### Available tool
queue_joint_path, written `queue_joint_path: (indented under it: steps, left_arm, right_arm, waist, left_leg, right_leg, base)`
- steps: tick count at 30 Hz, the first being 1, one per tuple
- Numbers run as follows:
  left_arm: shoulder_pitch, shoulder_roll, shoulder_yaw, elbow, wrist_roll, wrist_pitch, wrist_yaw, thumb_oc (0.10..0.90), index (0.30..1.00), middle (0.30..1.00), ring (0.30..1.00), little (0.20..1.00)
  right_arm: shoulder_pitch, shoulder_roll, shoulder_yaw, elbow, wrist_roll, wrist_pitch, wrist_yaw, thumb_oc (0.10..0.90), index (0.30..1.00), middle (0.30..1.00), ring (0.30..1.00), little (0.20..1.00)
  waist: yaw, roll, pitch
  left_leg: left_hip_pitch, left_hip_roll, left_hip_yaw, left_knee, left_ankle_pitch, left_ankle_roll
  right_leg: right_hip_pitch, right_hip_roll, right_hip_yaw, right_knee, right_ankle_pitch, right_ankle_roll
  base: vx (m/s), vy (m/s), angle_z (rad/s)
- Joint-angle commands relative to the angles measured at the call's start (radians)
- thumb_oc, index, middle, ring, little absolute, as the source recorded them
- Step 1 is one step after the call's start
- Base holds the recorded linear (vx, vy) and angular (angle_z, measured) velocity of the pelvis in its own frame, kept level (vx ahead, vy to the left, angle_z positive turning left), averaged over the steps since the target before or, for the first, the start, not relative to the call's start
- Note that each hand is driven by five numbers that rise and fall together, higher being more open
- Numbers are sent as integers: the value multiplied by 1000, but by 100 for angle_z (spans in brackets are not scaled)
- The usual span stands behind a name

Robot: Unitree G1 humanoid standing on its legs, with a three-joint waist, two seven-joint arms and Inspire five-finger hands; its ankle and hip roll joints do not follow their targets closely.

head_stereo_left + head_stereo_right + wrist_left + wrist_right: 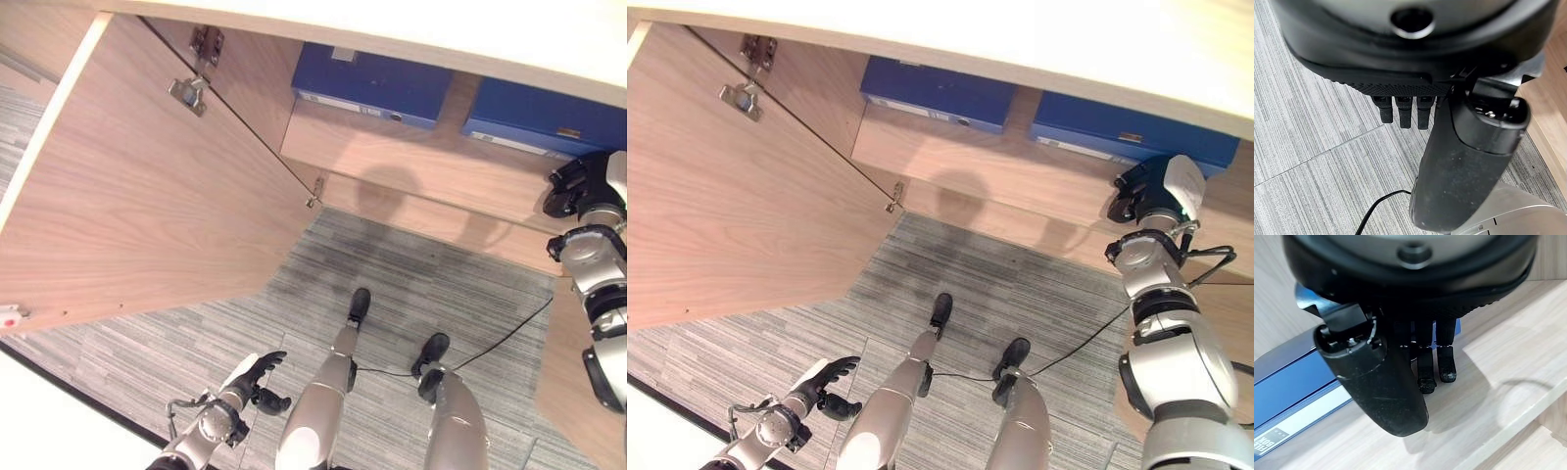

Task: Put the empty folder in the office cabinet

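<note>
Two blue folders lie flat on the cabinet shelf point(411, 162): one at the left point(372, 83) and one at the right point(1127, 127). My right hand point(1156, 191) is raised in front of the shelf, just below the right folder's front edge, fingers closed and empty. In the right wrist view its fingers point(1444, 362) hang over the bare shelf board point(1498, 396), apart from the blue folder point(1288, 396) beside them. My left hand point(257, 377) hangs low over the carpet, open and holding nothing; its fingers point(1400, 110) point at the floor.
The cabinet's left door point(127, 196) stands swung wide open, with metal hinges point(191, 93) near its top. A wooden panel point(573, 382) stands at the lower right beside my right arm. Grey striped carpet point(421, 274) lies in front of the cabinet.
</note>
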Motion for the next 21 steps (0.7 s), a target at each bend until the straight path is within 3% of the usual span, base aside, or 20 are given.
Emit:
queue_joint_path:
  steps: [1, 9, 21]
  left_arm:
    - [62, 53, 15, 4, -18, -13, 12, 800, 900, 900, 900, 900]
    - [58, 54, 22, 21, -17, -12, 19, 800, 900, 900, 900, 900]
    - [54, 60, 14, 47, -20, -7, 27, 800, 900, 900, 900, 900]
  right_arm:
    - [-55, -76, 43, -85, -15, -18, -54, 400, 300, 300, 300, 300]
    - [-85, 26, 60, -145, -11, -31, -45, 400, 300, 300, 300, 300]
    - [-170, 70, 82, -88, 30, -25, -40, 400, 300, 300, 300, 300]
  waist:
    - [24, -14, -11]
    - [32, -17, -23]
    - [52, -19, -32]
  left_leg:
    - [52, 51, -18, 0, -121, -32]
    - [53, 49, -16, 18, -131, -32]
    - [55, 47, -26, 14, -129, -31]
  right_leg:
    - [79, -43, 53, -118, 71, 106]
    - [89, -43, 56, -124, 73, 102]
    - [101, -46, 47, -126, 72, 102]
  base:
    - [0, 0, 0]
    - [0, 1, -2]
    - [4, 2, 1]
